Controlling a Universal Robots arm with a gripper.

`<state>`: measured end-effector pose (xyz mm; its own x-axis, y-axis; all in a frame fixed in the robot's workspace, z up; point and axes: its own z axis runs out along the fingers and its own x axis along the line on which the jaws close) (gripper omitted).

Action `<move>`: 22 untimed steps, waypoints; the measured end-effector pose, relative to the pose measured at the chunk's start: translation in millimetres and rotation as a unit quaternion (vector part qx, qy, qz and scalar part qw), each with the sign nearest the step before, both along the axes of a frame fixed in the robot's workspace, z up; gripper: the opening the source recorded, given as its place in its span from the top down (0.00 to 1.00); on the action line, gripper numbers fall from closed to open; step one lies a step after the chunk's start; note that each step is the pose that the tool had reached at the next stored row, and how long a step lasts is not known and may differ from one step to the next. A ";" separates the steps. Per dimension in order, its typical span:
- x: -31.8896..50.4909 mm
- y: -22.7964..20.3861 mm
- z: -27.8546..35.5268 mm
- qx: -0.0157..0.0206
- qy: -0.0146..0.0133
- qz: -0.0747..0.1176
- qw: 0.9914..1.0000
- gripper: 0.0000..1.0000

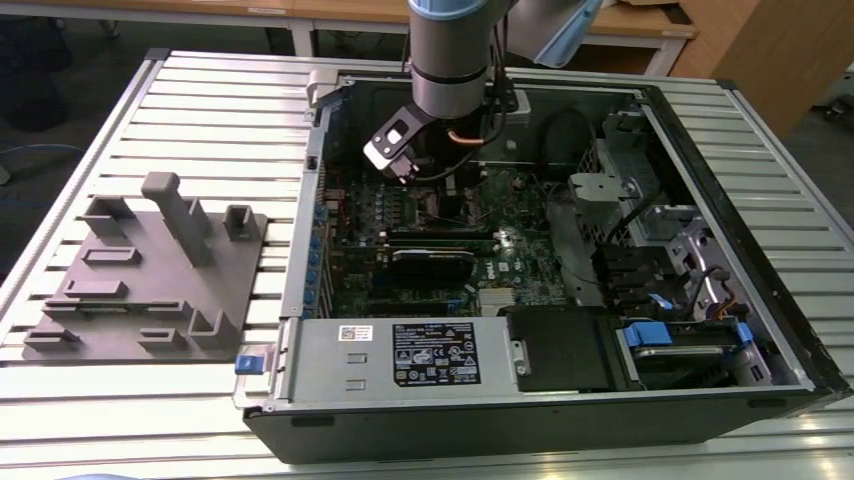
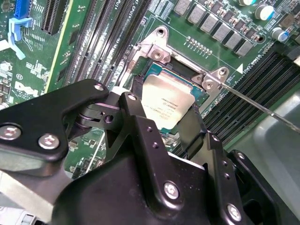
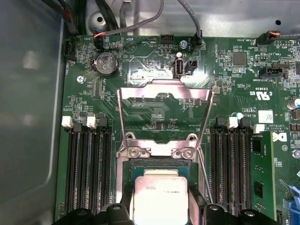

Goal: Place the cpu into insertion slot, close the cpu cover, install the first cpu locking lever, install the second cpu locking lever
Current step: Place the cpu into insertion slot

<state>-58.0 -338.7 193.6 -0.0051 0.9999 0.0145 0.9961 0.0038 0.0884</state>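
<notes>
- There's the cpu [image 3: 159,199], a flat silver-grey square with fine print on its face, lying level over the insertion slot [image 3: 125,178]; whether it's fully seated, I can't tell.
- The slot's dark frame and metal rim show around the chip.
- The cpu cover [image 3: 164,90], a thin silver frame, is swung up on its hinge, wide open.
- One locking lever [image 2: 253,104], a thin steel rod, sticks out unlatched.

cpu [image 3: 160,200] at insertion slot [image 3: 158,164], cpu cover [image 3: 162,89] open
</notes>
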 end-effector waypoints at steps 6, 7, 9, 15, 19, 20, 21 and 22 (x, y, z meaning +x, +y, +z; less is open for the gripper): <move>1.2 0.9 -0.5 0.000 0.000 0.000 1.000 0.46; 1.2 1.0 -0.5 0.000 0.000 0.000 1.000 0.46; 1.2 1.4 -1.2 0.000 0.000 0.000 1.000 0.46; 1.2 2.1 -3.5 0.000 0.000 0.000 1.000 0.46; 1.2 2.0 -3.4 0.000 0.000 0.000 1.000 0.46; 1.2 2.1 -2.8 0.000 0.000 0.000 1.000 0.46; 1.3 2.2 -2.1 0.001 0.000 0.000 1.000 0.46; 1.4 2.5 -1.3 0.001 0.000 0.000 1.000 0.46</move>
<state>-56.6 -336.2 192.3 -0.0050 0.9998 0.0170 0.9960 0.0035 0.0894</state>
